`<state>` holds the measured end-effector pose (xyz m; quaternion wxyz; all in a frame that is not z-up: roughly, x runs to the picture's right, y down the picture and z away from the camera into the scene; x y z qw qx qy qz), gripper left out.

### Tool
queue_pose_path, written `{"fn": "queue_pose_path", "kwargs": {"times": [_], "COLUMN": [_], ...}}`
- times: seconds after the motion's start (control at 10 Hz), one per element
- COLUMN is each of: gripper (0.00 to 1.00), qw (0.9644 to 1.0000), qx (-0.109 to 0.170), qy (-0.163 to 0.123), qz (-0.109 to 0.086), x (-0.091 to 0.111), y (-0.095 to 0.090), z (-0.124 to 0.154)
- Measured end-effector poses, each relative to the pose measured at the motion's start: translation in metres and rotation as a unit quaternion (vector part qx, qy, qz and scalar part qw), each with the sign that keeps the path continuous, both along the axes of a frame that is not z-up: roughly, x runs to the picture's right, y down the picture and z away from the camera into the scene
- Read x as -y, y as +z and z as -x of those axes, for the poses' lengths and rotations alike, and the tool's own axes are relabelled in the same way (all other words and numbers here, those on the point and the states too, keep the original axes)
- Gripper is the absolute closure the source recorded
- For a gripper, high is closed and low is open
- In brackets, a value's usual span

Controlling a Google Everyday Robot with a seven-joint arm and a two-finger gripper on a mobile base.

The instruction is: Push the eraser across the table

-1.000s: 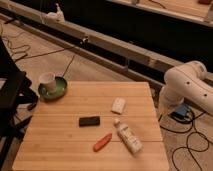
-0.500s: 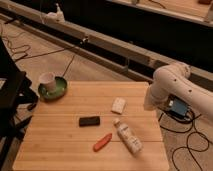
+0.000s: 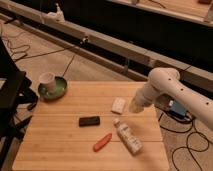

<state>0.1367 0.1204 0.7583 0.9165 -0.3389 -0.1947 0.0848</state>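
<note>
Light wooden planks with plain seams make up the bench (image 3: 60,147), set on a bare floor before a long dark rail. On it the eraser (image 3: 89,120), a flat black block, lies near the middle, its long side running left to right, touching nothing. Just to its right and nearer the front lies an orange marker (image 3: 102,142), tilted, and beside that a white bottle (image 3: 128,137) on its side. Behind the bottle sits a small white block (image 3: 118,105). A green dish (image 3: 56,89) with a white cup (image 3: 47,79) in it stands at the far left corner. From the right a white arm (image 3: 165,84) bends down to the bench's right edge; its pincer (image 3: 135,107) hangs just beside the white block, well apart from the eraser, and I cannot tell whether it is spread or pressed together. A black chair (image 3: 10,92) stands at the left, with cables (image 3: 30,50) on the floor behind
</note>
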Motion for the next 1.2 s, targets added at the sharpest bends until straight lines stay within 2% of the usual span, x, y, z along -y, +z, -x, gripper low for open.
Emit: {"fn": "queue_pose_path", "kwargs": {"times": [0.1,0.3,1.0,1.2], "gripper": [1.00,1.00,1.00,1.00], "qw": [0.9998,0.9989,0.9989,0.9976], "qx": [0.018,0.045,0.042,0.050], "qy": [-0.004,-0.017,-0.018,-0.047], "qz": [0.005,0.002,0.002,0.009], "x": [-0.004,-0.007,-0.008,-0.023], "y": [0.004,0.012,0.013,0.019], "z": [0.017,0.056,0.055,0.069]}}
